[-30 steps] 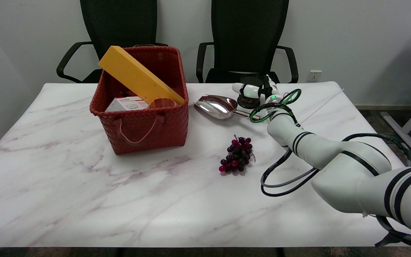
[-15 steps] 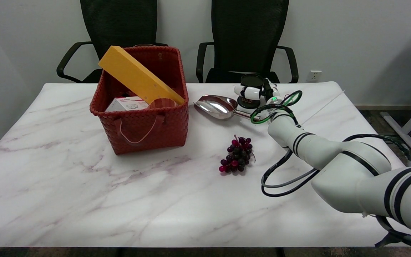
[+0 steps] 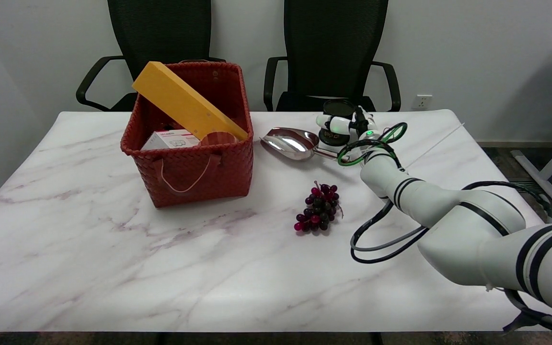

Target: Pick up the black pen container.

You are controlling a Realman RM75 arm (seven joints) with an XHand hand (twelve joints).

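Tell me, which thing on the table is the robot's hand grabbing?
The black pen container at the table's far edge. The right hand wraps around it; the silver scoop and grapes lie untouched.

A red woven basket (image 3: 187,165) is sitting on the white, purple-veined marble table (image 3: 113,258), showing a yellow box (image 3: 187,105) inside. Dark purple and red grapes (image 3: 318,213) are lying near a shiny silver scoop (image 3: 291,143). The black pen container (image 3: 337,108) is showing orange lettering, and the black-and-white right hand (image 3: 348,125) is glowing green at one spot.
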